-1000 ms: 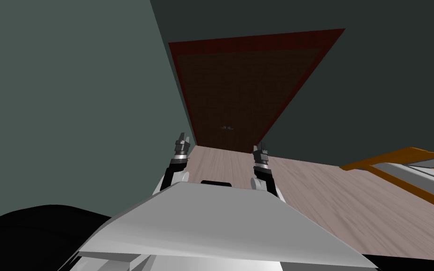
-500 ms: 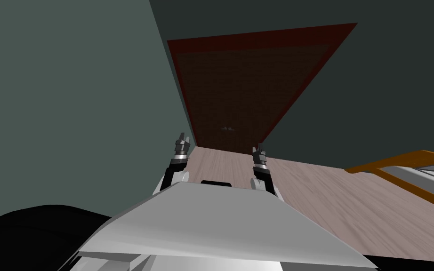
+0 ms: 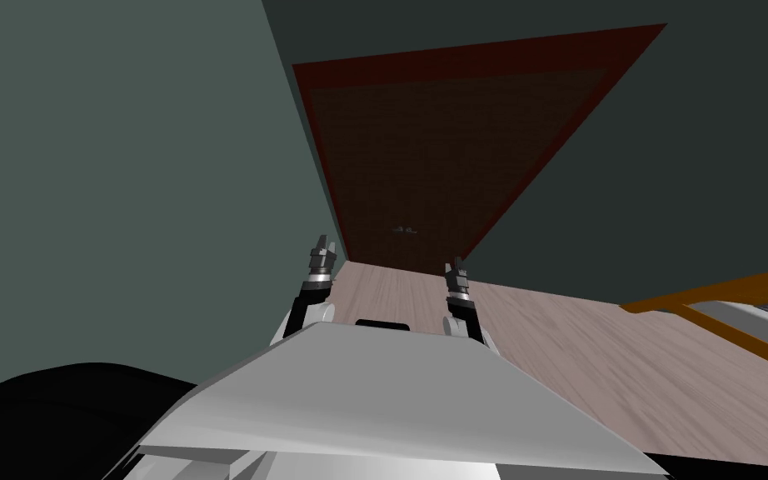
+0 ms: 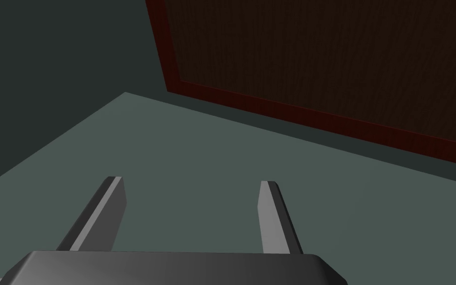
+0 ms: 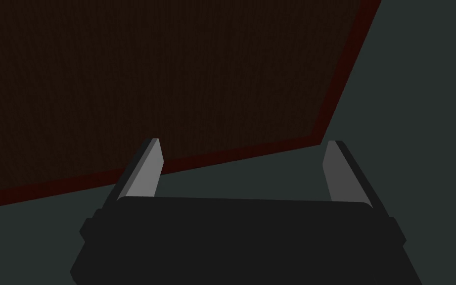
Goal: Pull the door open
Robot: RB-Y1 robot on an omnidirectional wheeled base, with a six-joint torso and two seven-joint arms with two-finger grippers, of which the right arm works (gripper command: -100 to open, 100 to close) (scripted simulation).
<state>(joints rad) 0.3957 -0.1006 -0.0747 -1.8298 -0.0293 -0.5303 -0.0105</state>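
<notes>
Lighter grey-green side wall (image 3: pixel 124 167) on my left. It meets a darker grey-green wall (image 3: pixel 707 150) ahead at a corner. Set in the darker wall, hard by that corner, is a tall dark brown wood-grain door (image 3: pixel 432 150) in a dark red frame (image 3: pixel 474 62). It looks shut, as far as can be told. Pale plank floor (image 3: pixel 624 350) runs up to its foot. Orange-framed piece of furniture (image 3: pixel 707 296) off to the right, well apart from the door.

Handling, by judgement: a full-height rigid slab, probably heavy, swinging on hinges. It will not flex, so the pull must follow its arc. The flat face offers no purchase. The only hold is the small pale handle (image 3: pixel 403 229), too small to tell its shape. Hinge side cannot be told.

Room: the side wall crowds the door's left edge, and the open floor lies to the right. The leaf swinging toward me will need space, so I expect to back off.

Left gripper (image 3: pixel 322 247) and right gripper (image 3: pixel 456 268) stand short of the door, both with fingers spread wide, holding nothing. The handle lies between them, farther on.
</notes>
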